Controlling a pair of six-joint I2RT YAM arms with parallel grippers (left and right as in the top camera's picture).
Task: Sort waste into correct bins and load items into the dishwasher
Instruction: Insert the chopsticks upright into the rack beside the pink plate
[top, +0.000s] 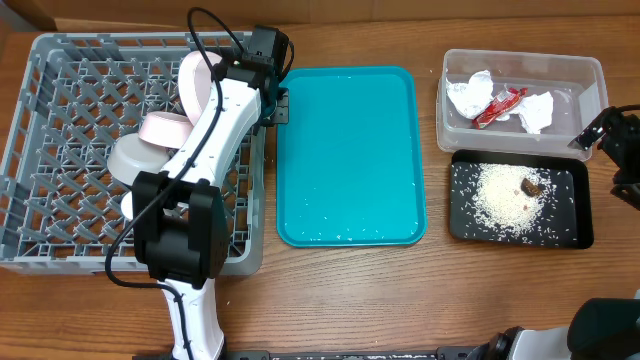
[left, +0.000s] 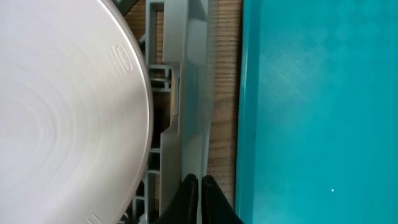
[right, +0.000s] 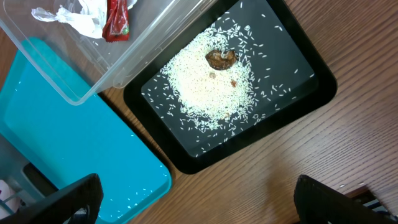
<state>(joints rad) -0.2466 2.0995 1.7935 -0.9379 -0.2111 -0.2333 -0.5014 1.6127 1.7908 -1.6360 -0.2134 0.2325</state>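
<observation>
Two grippers, opposite states.

Left gripper (left: 198, 200): fingers pressed together, nothing between them. Tips sit over the strip of table (left: 224, 93) between the dish rack (left: 193, 87) wall and the teal tray (left: 311, 112) edge. Can't tell if they touch either one.

Right gripper (right: 199, 208): fingers spread wide and empty, hovering over bare wood just beside the black tray (right: 311, 68).

Left side, near to far, all inside the rack:
- cup (top: 130, 204), small and white, partly hidden under the arm
- white bowl (top: 133, 156) next
- small plate (top: 164, 127) tilted on the grid
- large plate (top: 194, 80) on edge towards the far wall; the left wrist view shows its pale back just inside the rack's right wall

Centre: teal tray lies flat between rack and bins, with a few loose white grains along its near edge.

Right side, near to far:
- the black tray holds the rice (right: 211, 84) in one round heap, with stray grains scattered out to the rim
- brown lump (right: 221, 58) sits on the right part of the heap
- clear tub (top: 520, 62) is just behind the black tray, edges near touching
- in the tub, the red wrapper (top: 497, 105) lies between two crumpled bits of white paper (top: 468, 96)
</observation>
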